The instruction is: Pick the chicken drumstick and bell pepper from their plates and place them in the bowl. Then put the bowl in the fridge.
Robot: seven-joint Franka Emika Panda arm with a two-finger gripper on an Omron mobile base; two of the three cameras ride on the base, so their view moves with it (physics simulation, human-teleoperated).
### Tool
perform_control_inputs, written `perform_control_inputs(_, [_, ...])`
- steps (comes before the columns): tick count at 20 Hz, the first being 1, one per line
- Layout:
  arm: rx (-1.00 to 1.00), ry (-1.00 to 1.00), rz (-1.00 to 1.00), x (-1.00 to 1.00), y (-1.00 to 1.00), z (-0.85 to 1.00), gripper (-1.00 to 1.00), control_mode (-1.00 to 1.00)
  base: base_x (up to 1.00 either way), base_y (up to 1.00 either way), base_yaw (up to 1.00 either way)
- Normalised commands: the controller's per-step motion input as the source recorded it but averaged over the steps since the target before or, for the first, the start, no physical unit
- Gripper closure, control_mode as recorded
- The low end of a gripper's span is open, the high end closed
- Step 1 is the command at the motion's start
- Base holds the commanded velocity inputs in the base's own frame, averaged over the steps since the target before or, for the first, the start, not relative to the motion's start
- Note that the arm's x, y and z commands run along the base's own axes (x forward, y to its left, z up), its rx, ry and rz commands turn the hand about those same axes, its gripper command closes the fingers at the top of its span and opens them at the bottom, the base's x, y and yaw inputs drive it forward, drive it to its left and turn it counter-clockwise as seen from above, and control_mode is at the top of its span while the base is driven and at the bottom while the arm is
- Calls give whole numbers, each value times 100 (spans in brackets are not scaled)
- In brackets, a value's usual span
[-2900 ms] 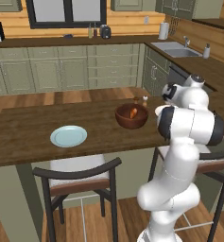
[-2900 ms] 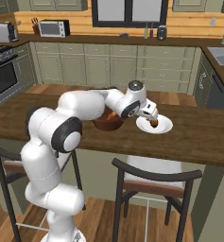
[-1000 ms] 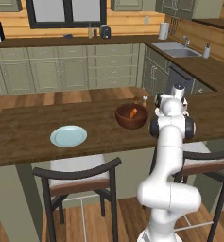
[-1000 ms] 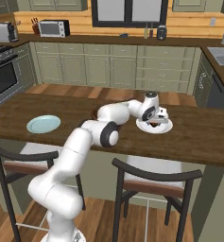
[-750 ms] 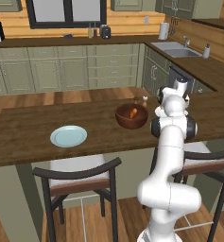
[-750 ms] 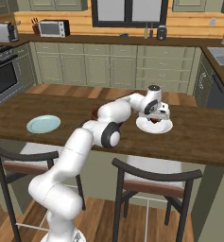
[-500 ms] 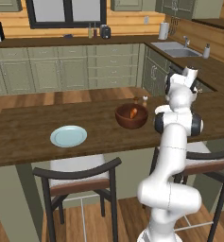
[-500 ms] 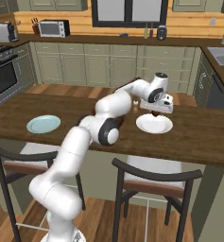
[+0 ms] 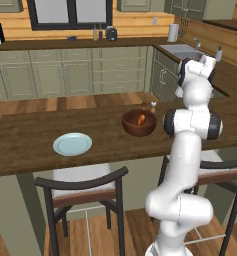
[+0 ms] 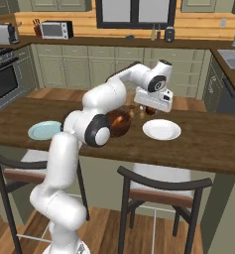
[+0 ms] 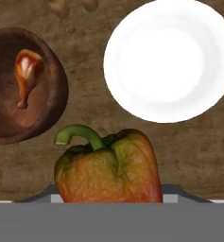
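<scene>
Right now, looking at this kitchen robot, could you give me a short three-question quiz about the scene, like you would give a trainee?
1. True or false: the small orange-brown chicken drumstick already lies inside the deep dark reddish-brown wooden bowl.
2. What does the pincer hold? A) a red-orange bell pepper with a green stem; B) a spoon; C) a cup.
3. Fill in: the round white plate on the wooden counter has ____ on it.

Key: 1 true; 2 A; 3 nothing.
</scene>
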Motion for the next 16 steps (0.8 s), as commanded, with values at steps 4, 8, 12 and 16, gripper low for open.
perform_control_inputs(4, [0, -14, 0, -66, 100, -5, 100, -100, 0, 0, 0])
perform_control_inputs(8, [0, -10, -9, 2, 100, 0, 100, -100, 0, 0, 0])
perform_control_inputs(12, [-1, -3, -16, 35, 100, 0, 100, -100, 0, 0, 0])
perform_control_inputs(16, [-14, -1, -16, 72, 97, 0, 100, -100, 0, 0, 0])
